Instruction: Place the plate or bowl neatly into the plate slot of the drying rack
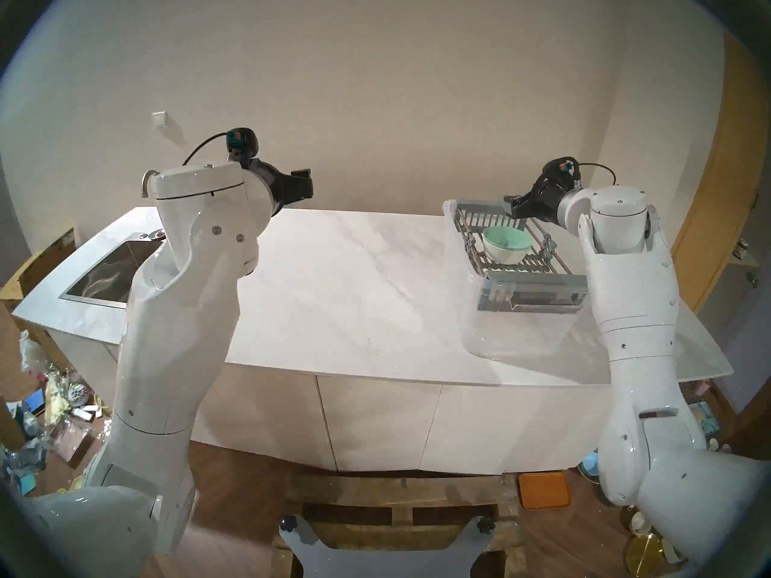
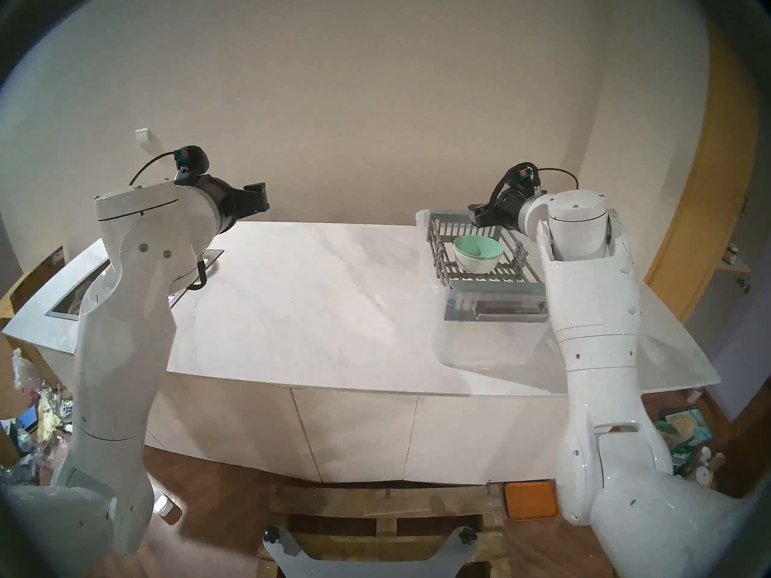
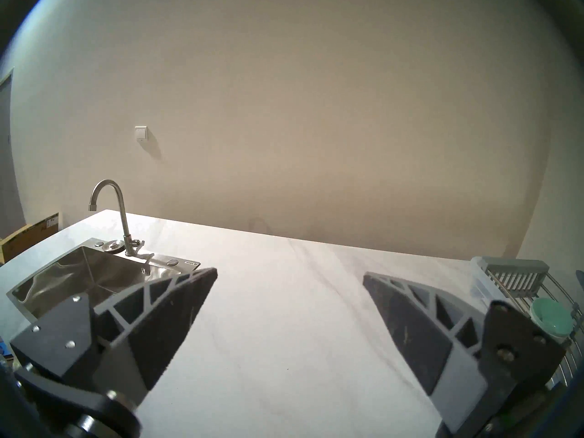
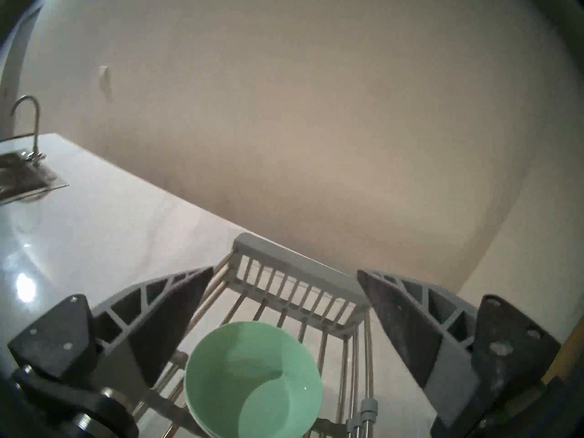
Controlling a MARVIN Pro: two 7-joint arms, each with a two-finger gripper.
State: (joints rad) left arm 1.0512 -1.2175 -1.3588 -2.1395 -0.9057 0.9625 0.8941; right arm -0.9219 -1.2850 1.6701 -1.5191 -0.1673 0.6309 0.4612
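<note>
Plain beige wall behind a white marble-look counter (image 1: 333, 281), steel sink (image 3: 79, 279) with a curved tap (image 3: 121, 219) at the left end, light switch (image 3: 141, 133) on the wall.

Bowl (image 1: 507, 244) is mint green inside with a paler outside, glossy, round, no pattern or chips I can make out. It sits in the rack (image 1: 538, 282), upright and about level, its base on the rack's floor bars and its opening up. From the right wrist view the bowl (image 4: 252, 380) shows its open inside, low in the frame. Rack is grey with broad flat end bars, thin metal rod sides and a slatted far wall (image 4: 297, 288), and it rests on top of a clear tub (image 1: 513, 335).

Writing: a small label on the sink's rim near the tap, too small and upside down to read. Nothing else legible.

Arms: left gripper (image 1: 306, 185) is held up high over the counter's back left part, pointing roughly level toward the wall, fingers spread wide with nothing between them. Right gripper (image 1: 510, 206) hangs over the far end of the rack, also about level, just above and behind the bowl, not touching it. Its fingers (image 4: 177, 304) are wide apart and empty too, the bowl and rack visible in the gap.
</note>
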